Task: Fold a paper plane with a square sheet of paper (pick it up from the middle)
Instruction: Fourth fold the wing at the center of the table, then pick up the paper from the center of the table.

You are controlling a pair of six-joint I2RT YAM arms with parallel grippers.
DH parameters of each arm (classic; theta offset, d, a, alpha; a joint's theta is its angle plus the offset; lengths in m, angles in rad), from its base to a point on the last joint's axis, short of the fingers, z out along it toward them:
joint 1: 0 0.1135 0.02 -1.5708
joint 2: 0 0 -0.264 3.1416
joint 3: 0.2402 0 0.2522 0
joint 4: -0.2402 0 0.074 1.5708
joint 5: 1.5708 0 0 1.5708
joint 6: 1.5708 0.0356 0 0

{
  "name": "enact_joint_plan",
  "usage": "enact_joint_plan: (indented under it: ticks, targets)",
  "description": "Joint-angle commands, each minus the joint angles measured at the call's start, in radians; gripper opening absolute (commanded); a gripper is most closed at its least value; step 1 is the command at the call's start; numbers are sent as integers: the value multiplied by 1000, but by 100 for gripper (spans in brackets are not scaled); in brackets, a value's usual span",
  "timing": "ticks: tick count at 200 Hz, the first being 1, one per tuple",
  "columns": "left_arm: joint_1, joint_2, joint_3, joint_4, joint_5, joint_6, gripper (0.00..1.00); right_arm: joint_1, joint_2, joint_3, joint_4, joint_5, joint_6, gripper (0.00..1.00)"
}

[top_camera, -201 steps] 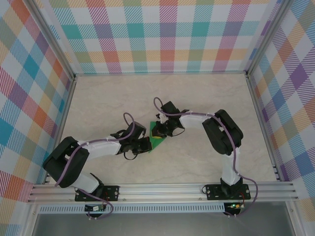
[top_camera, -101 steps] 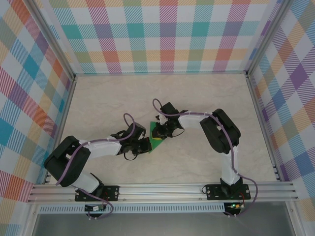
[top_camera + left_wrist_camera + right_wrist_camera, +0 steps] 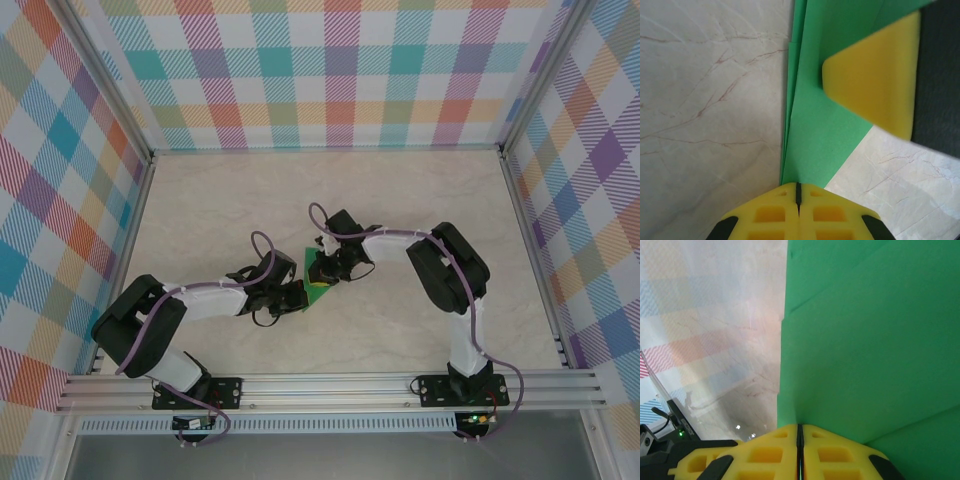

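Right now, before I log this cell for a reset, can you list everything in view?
folded paper sheet: one, bright green, layered, mid-table between the two grippers
table: one, beige marbled, under everything
walls: three, pastel plaid, at the back and both sides
frame rails: several, silver, along the near edge and the corners
cables: two, purple, one looped along each arm
left gripper: one, yellow fingers, shut on an edge of the paper
right gripper: one, yellow fingers, shut on the paper from the other side
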Motion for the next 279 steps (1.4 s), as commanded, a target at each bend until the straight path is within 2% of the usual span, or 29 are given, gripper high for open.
enact_joint_plan:
  ticks: [1, 27, 48, 82, 173, 211, 235, 256, 279]
  targets:
    - [10, 5, -32, -61, -35, -2, 0, 35, -16, -29, -21, -43, -41, 12]
    - [10, 7, -17, -90, -38, 3, 0, 46, -5, -25, -36, -38, -69, 11]
    - [10, -1, -13, -114, -44, 4, 0, 40, 40, 14, -113, 50, -91, 10]
    - [10, 5, -13, -170, -32, 7, 0, -19, 65, 16, -100, 144, -87, 9]
    - [10, 22, -37, -220, 9, 35, 0, -241, 133, 141, -31, 122, -49, 10]
    - [10, 20, -22, -218, 17, 45, 0, -309, 161, 219, -92, 134, -63, 10]
    - [9, 8, 7, -225, 12, 61, 0, -315, 114, 234, -113, 121, -78, 11]
    - [10, -8, 58, -234, 16, 85, 0, -315, 4, 187, -94, 88, -42, 13]
    - [10, -42, 123, -225, 15, 90, 7, -311, -140, 55, -37, 84, 50, 29]
